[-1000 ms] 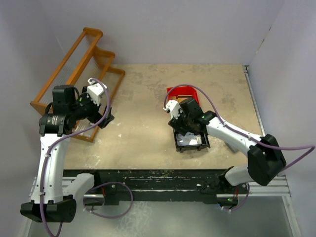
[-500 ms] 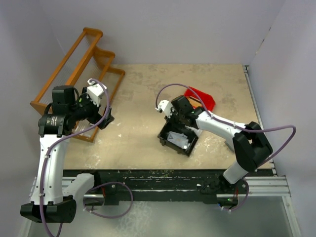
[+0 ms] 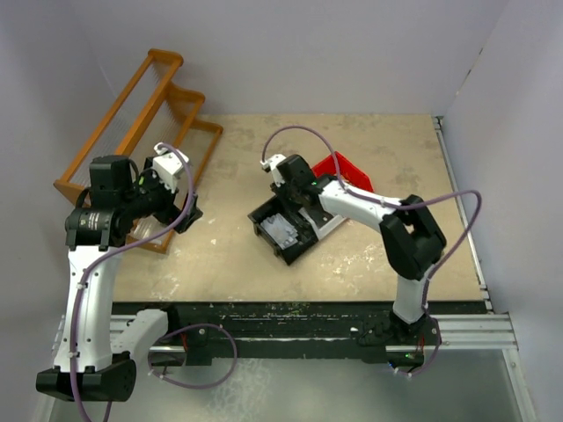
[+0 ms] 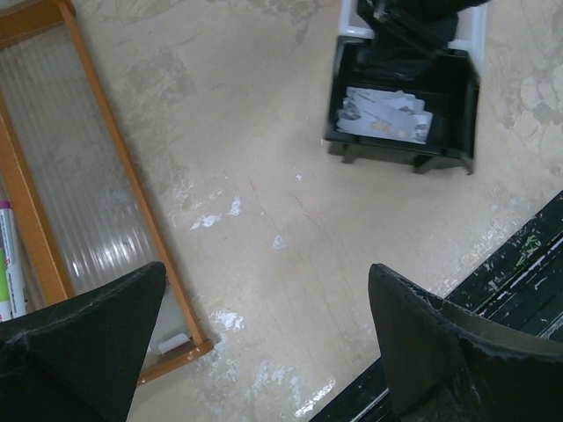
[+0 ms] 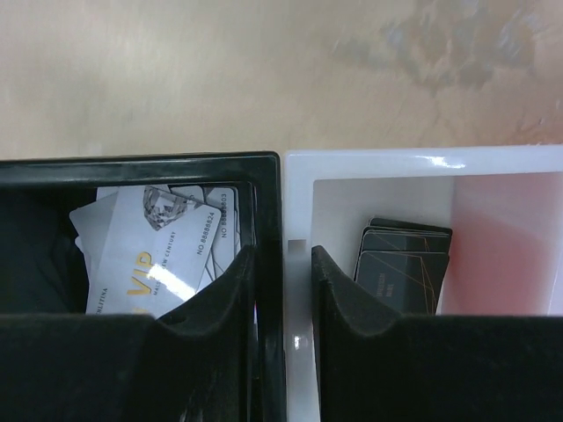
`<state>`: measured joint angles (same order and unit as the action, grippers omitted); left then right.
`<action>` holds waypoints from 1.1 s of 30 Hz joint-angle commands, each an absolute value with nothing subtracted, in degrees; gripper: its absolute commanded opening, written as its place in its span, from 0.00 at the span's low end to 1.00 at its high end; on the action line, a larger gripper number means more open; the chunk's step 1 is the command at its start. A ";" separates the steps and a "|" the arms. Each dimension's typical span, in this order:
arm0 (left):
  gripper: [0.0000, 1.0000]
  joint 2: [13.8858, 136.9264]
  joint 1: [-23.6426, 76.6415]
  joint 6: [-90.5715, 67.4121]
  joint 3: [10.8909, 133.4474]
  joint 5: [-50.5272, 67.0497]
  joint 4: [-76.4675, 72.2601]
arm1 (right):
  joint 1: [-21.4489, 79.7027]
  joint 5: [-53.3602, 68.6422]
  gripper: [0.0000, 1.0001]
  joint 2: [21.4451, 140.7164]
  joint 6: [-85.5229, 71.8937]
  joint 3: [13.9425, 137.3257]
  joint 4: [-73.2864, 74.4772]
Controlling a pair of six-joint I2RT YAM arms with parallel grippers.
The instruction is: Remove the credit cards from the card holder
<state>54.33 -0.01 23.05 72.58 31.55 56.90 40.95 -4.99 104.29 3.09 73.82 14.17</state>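
Thin, pale credit cards [image 5: 141,251] lie in a glossy black bin [image 5: 141,164]; the right gripper [image 5: 281,253] pinches its wall against the white bin [image 5: 413,163] — firmly, it seems. The left gripper [image 4: 266,272] hangs wide open above the mottled beige table [image 4: 264,176] — plain pale room walls [image 3: 290,53] around.

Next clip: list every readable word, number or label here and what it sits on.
"VIP" in gold on the top pale card in the black bin.
"NO 888..." along that card's edge; later digits unclear.
Print on the dark cards in the white bin: too small to read.
Top and left wrist views: nothing legible.
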 commanded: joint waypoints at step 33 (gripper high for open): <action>0.99 51.68 -0.44 29.18 66.50 28.85 53.39 | 44.25 -35.58 1.00 97.11 -43.44 93.26 35.96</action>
<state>53.23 -0.01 27.66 67.46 28.12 58.22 43.99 -26.85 109.45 -34.02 96.86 26.59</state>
